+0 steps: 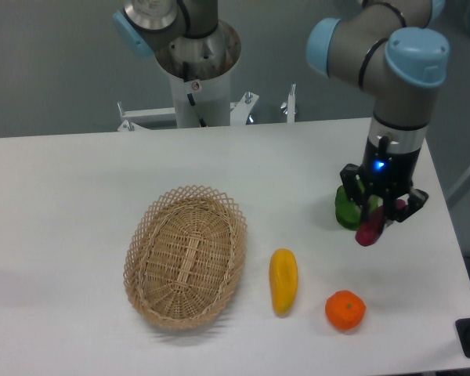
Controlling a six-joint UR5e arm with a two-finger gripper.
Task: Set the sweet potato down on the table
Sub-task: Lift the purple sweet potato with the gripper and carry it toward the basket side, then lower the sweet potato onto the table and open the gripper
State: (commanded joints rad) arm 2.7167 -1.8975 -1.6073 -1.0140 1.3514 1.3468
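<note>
The sweet potato [369,230], a small dark reddish-purple tuber, hangs tilted between the fingers of my gripper [378,213], which is shut on it. It sits well above the white table [78,196] at the right side, and its lower tip does not touch the surface. The gripper stands directly in front of a green object and hides part of it.
A green vegetable [346,207] lies right behind the gripper. An orange [345,310] sits near the front edge below it. A yellow oblong fruit [283,280] lies left of the orange, and an oval wicker basket [186,255] stands at centre left. The robot base [197,74] rises at the back.
</note>
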